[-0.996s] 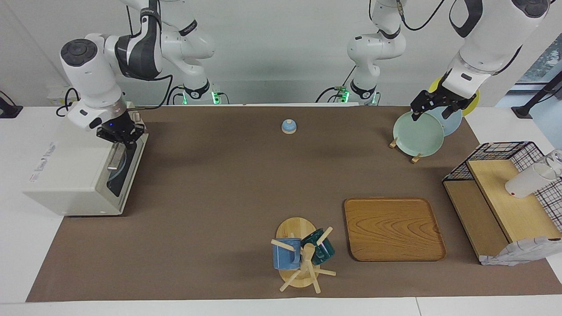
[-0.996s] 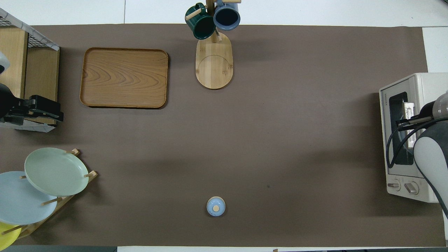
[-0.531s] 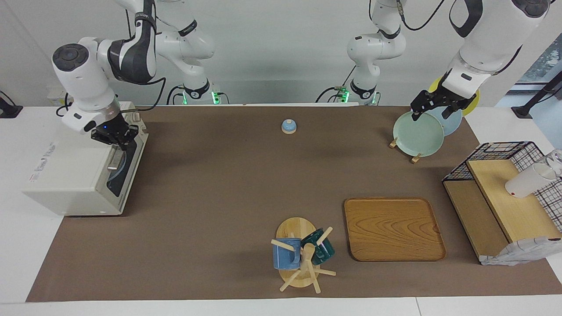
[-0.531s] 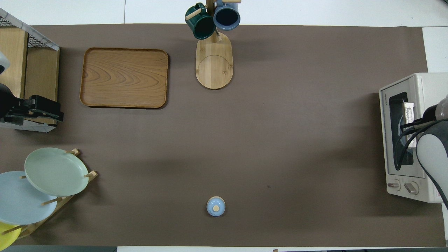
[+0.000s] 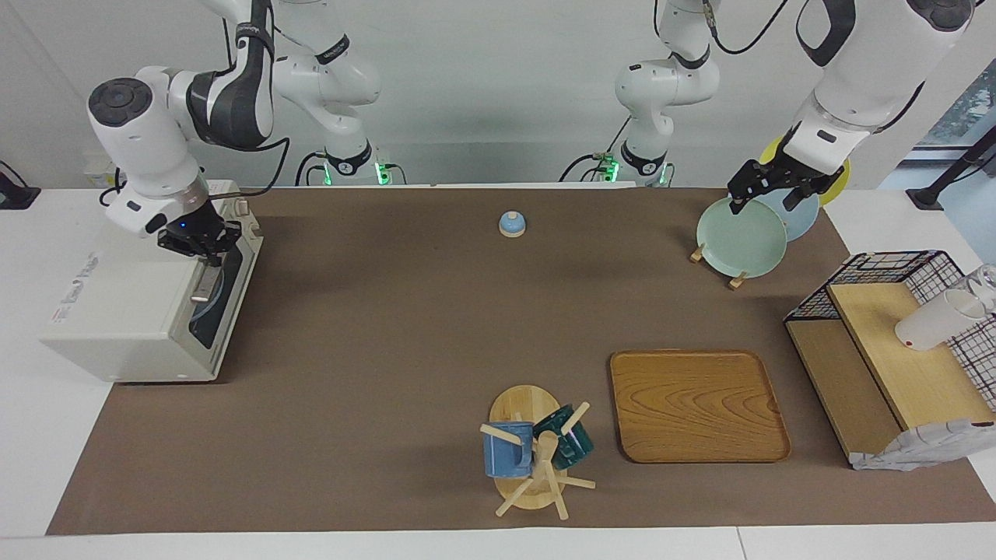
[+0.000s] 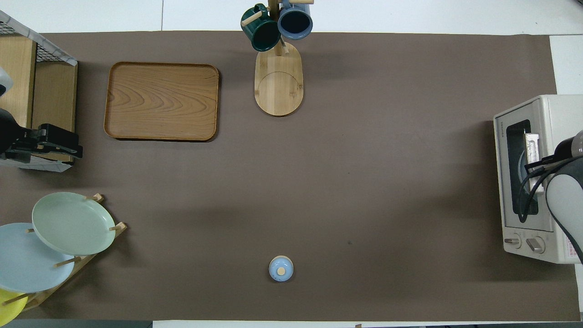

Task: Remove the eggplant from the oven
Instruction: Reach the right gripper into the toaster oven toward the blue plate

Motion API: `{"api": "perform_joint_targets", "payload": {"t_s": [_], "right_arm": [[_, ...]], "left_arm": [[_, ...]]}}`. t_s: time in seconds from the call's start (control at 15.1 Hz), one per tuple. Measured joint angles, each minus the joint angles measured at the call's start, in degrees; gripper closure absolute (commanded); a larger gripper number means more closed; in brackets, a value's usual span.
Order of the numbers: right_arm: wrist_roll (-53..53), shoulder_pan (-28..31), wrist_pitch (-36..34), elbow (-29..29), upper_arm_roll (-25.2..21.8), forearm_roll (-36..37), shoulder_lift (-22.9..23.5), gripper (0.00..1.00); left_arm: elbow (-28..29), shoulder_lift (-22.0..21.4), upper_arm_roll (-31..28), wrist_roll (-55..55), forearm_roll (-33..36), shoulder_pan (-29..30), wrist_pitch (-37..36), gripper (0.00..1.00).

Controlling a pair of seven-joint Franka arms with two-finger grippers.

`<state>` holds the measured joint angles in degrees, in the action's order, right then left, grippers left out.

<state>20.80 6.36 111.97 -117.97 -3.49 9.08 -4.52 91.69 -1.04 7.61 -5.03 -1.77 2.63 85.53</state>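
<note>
The off-white oven [image 5: 124, 311] stands at the right arm's end of the table, and it also shows in the overhead view [image 6: 524, 228]. Its dark glass door is closed and faces the table's middle. Its metal bar handle [image 5: 205, 286] runs along the door's top. The eggplant is hidden; only a pale round shape shows through the glass. My right gripper [image 5: 192, 237] is shut at the oven's top front edge, at the handle. My left gripper [image 5: 766, 198] is open and empty over the plate rack, where the left arm waits.
A plate rack [image 5: 743, 233] with green, blue and yellow plates stands near the left arm. A small blue lid [image 5: 511, 224], a wooden tray [image 5: 696, 404], a mug tree [image 5: 537, 451] and a wire-and-wood shelf [image 5: 895, 350] stand on the brown mat.
My right gripper has shifted only slightly and is still shut at the door's handle. The left arm has not moved.
</note>
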Motion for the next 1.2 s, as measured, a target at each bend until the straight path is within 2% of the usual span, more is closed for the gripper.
{"api": "perform_joint_targets", "payload": {"t_s": [0.2,0.53,1.0,1.2], "right_arm": [[-0.18,-0.7,2.16,-2.05,0.26,-0.02,-1.18,1.0],[-6.24,-5.39,6.45,-5.88,1.05,-1.22,-0.97,1.0],[-12.43,-8.91,20.28,-12.1,2.48,-3.43,4.84,1.0],[-13.8,-9.2,23.26,-12.51,2.55,-4.77,8.1,1.0]], "left_arm": [[0.0,0.0,0.0,0.0,0.0,0.0,0.0,0.0],[0.0,0.0,0.0,0.0,0.0,0.0,0.0,0.0],[0.0,0.0,0.0,0.0,0.0,0.0,0.0,0.0],[0.0,0.0,0.0,0.0,0.0,0.0,0.0,0.0]]}}
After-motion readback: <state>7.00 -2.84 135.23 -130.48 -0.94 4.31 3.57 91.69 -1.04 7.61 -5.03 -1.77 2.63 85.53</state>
